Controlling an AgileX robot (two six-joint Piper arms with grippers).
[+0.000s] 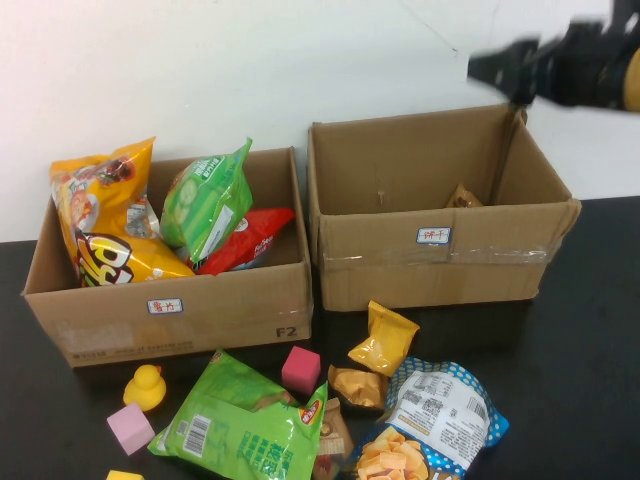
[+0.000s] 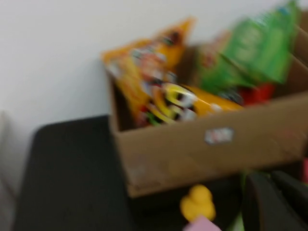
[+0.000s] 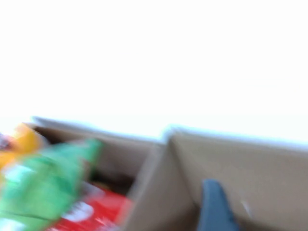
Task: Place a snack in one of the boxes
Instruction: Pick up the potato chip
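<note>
Your right end effector was motion-blurred above the right box's far right corner, so its fingers couldn't be read. Your left end effector showed only as a dark smear at its wrist view's edge. The small brown packet inside that box was mostly hidden. The blue-dotted chip bag was cut off at the high view's bottom edge.

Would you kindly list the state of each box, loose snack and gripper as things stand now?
left box: open, packed with chip bags
right box: open, one small brown snack inside
yellow snack packet: loose on table
green bag: lying flat
right gripper: above right box, holding nothing visible
left gripper: high near left box
</note>
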